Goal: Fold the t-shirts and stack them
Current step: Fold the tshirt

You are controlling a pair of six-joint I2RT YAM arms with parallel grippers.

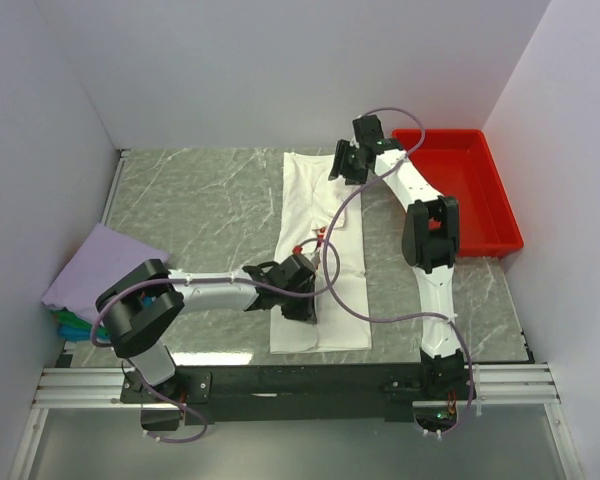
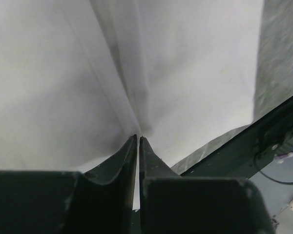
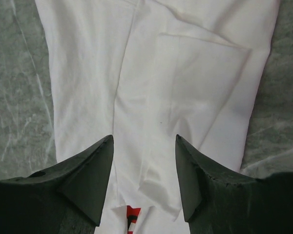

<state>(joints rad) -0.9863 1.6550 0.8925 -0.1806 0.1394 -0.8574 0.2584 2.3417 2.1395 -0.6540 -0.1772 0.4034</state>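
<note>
My left gripper (image 2: 138, 138): jaws nearly closed at a crease in the white t-shirt (image 1: 305, 190). My right gripper (image 3: 144, 139): jaws wide over its far end; table (image 1: 200, 200) shows along both long edges.

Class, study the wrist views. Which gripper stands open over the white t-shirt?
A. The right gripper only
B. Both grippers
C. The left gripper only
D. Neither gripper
A: the right gripper hangs with its fingers wide apart over the white t-shirt, while the left gripper is pinched shut on a fold of it.
</note>
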